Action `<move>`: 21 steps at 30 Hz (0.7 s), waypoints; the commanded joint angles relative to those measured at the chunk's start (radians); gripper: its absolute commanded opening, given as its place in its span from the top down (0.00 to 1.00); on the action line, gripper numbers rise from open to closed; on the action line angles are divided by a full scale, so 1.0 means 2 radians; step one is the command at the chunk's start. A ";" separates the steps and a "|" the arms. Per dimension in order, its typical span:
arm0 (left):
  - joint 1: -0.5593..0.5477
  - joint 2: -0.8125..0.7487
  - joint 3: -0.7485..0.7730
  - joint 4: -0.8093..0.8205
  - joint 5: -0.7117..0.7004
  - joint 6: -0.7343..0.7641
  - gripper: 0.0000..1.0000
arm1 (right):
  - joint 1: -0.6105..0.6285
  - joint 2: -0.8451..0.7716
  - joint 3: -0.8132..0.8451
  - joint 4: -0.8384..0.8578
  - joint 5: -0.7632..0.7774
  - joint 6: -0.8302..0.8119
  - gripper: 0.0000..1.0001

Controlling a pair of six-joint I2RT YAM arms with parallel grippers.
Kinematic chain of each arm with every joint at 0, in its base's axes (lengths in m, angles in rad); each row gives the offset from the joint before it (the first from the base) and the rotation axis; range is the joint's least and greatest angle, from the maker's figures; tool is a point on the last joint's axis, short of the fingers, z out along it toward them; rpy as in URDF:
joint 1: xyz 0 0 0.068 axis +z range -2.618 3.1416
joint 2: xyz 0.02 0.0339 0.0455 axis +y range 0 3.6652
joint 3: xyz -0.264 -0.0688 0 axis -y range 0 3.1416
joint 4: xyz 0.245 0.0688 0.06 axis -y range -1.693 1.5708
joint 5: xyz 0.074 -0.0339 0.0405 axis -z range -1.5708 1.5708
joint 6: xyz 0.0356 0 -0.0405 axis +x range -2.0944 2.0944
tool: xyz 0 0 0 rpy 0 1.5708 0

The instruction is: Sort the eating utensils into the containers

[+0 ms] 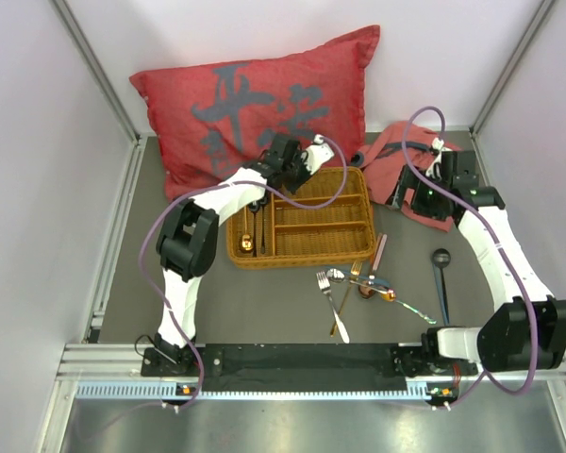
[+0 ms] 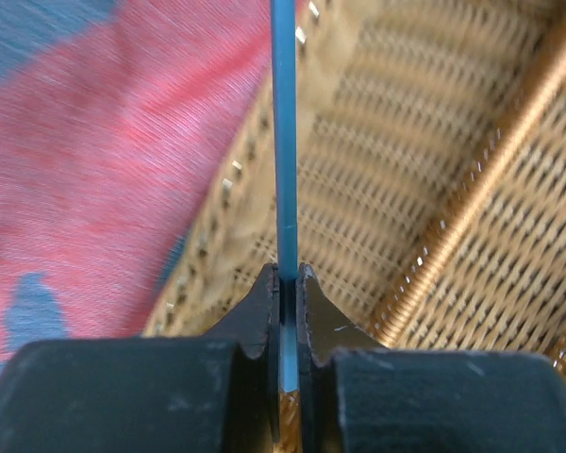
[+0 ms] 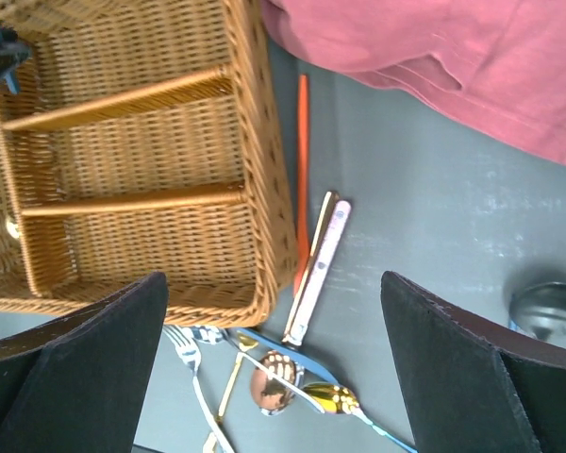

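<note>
My left gripper (image 1: 270, 179) is over the far left corner of the tan wicker tray (image 1: 307, 222), beside the red cushion. In the left wrist view it (image 2: 288, 279) is shut on a slim blue utensil handle (image 2: 283, 142) that sticks straight out over the tray (image 2: 424, 142). My right gripper (image 1: 417, 195) is open and empty above the table right of the tray; in its wrist view (image 3: 275, 293) its fingers (image 3: 85, 363) frame loose utensils: a pink-handled knife (image 3: 321, 264), an orange stick (image 3: 302, 160), a copper spoon (image 3: 275, 382), a gold spoon (image 3: 332, 400) and a silver fork (image 3: 191, 363).
The red cushion (image 1: 264, 99) lies behind the tray. A red cloth (image 1: 406, 156) lies at the back right under the right arm. A black spoon (image 1: 441, 269) lies at the right. Three utensils (image 1: 253, 234) lie in the tray's long left compartment.
</note>
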 commanded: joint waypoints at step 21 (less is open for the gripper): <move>0.000 -0.167 -0.098 0.144 -0.065 -0.045 0.02 | -0.012 -0.030 -0.010 -0.018 0.026 -0.023 0.01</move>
